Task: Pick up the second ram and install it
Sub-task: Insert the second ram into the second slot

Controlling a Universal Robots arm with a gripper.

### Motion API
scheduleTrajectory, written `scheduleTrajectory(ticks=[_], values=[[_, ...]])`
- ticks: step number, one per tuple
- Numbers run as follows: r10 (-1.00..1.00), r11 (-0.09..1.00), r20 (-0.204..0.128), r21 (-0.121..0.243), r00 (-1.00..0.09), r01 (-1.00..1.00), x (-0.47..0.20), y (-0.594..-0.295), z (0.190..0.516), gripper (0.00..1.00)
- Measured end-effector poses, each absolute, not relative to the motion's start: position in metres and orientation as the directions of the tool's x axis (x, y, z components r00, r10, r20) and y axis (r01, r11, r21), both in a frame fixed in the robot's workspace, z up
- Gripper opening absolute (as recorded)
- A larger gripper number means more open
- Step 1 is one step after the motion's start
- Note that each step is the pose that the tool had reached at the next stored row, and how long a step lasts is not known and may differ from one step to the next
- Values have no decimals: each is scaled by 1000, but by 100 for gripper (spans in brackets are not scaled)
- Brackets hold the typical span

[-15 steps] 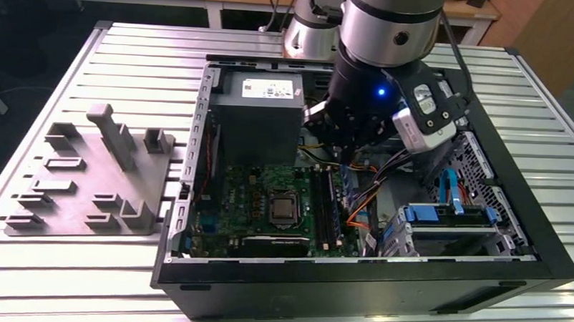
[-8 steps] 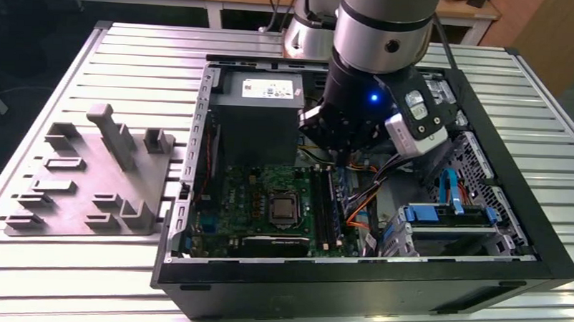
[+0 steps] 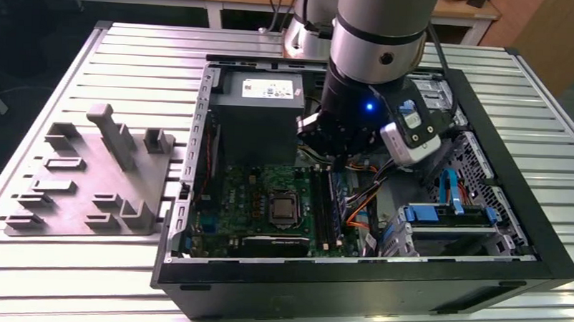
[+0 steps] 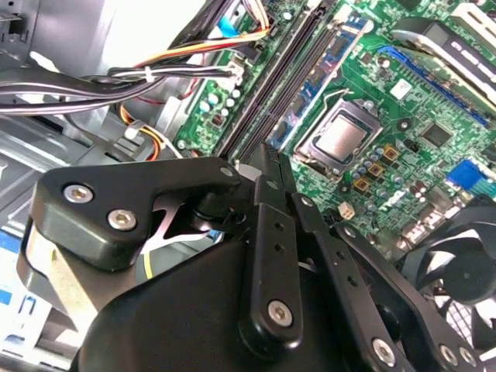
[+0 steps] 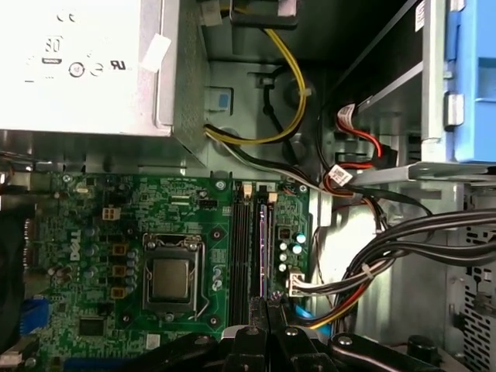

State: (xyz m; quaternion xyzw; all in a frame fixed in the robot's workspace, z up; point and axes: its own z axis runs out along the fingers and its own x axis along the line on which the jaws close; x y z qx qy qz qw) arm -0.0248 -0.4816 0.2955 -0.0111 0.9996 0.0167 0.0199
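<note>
Over motherboard slots (image 5: pixel 240 256): end effector (image 5: pixel 268 310) closed, hold unclear, tip at ram (image 5: pixel 262 248) end; cables (image 5: pixel 403 240) close alongside.

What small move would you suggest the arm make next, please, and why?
Probably a gentle press straight down: the end effector sits at one end of the thin, dark blue-green memory stick, which stands in line with the long black plastic slots.

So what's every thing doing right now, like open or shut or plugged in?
Computer case: open, lying flat.
Processor socket: chip in, no cooler on top.
Ram stick: standing in its slot.
Gripper: low over the stick's end.
Arm light: glowing blue.
</note>
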Motion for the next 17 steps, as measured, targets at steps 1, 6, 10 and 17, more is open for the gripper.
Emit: scheduleTrajectory(ticks=[1, 6, 10, 17], values=[[-22, 999, -40, 33, -999, -23, -25, -482, 294, 11], [-21, 999, -40, 33, -999, -23, -25, -482, 292, 11], [-22, 999, -40, 33, -999, -23, -25, -482, 284, 11], [-22, 999, -40, 33, -999, -23, -25, -482, 280, 11]])
